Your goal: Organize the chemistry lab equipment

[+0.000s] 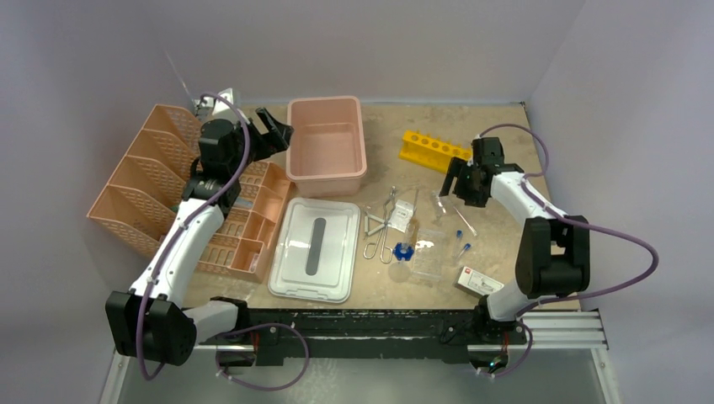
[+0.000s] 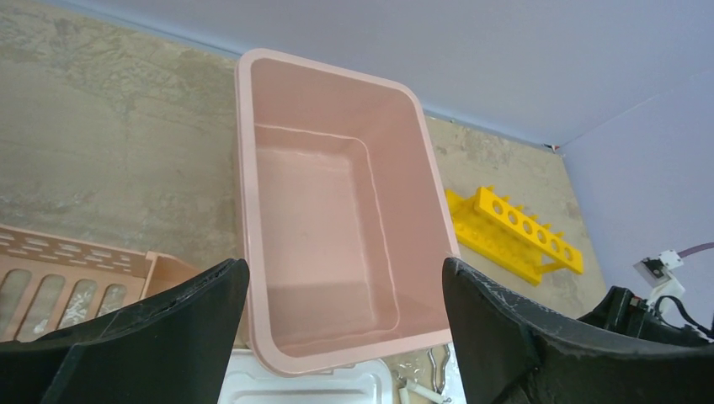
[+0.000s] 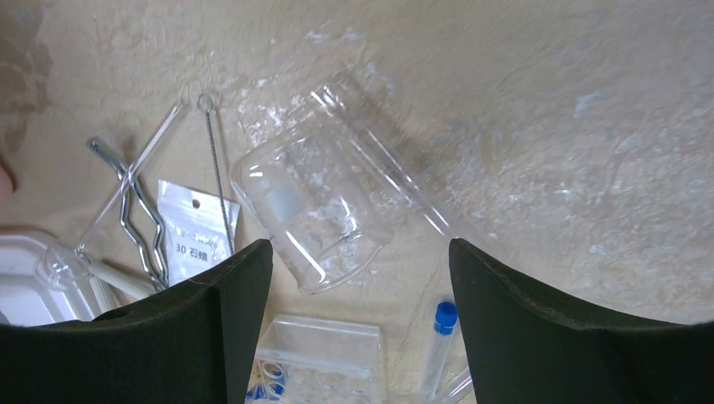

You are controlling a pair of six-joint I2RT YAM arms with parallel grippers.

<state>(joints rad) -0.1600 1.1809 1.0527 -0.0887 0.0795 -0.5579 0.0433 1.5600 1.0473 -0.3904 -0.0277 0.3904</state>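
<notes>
We hold the left gripper (image 2: 343, 278) spread wide, the pink tub (image 2: 244, 168) showing between its jaws. Our right gripper (image 3: 360, 252) is spread too, with the clear beaker (image 3: 316, 206) lying on its side just ahead, between its jaws.

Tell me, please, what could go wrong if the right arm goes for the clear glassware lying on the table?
The clear glass beaker lies on its side under the open right gripper. Being round and smooth, it might roll or slip when pinched. The blue-capped clear tube and thin wire brush lie close beside it, so a descending gripper could knock them.
</notes>
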